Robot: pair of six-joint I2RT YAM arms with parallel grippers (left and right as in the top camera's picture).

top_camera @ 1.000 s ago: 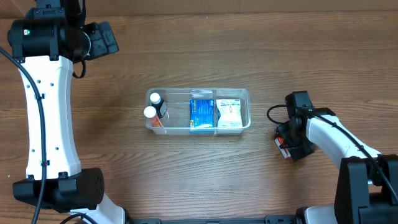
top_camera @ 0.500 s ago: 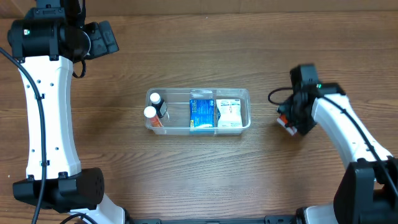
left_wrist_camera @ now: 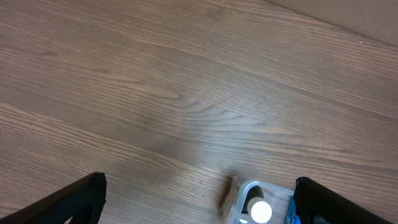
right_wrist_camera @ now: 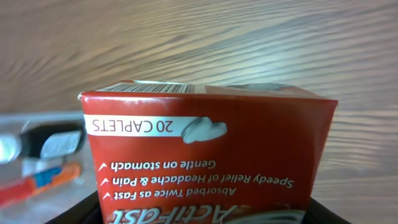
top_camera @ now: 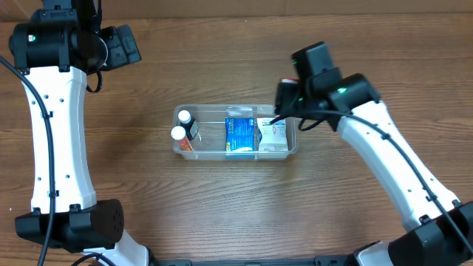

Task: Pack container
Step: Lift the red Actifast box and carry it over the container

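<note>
The right arm has swung in from the right side of the table and now reaches over the right end of the container, where a second ago it hung well off to the side. The container itself has not shifted: it lies in the middle of the table, long side running left to right.

Inside it, two white-capped bottles stand at the left end, a blue box fills the middle, and a white box lies at the right.

From overhead the right gripper is mostly buried under its own wrist, and only an edge of what it carries can be seen there. The right wrist camera shows it: a red box, its print upside down, clamped between the dark fingers at the lower corners. That box blocks most of the view; the container is only a blur at the left edge.

The left arm stands upright at the far left corner. The left gripper is spread wide with nothing in it, and one corner of the container peeks in at the bottom of its view.
</note>
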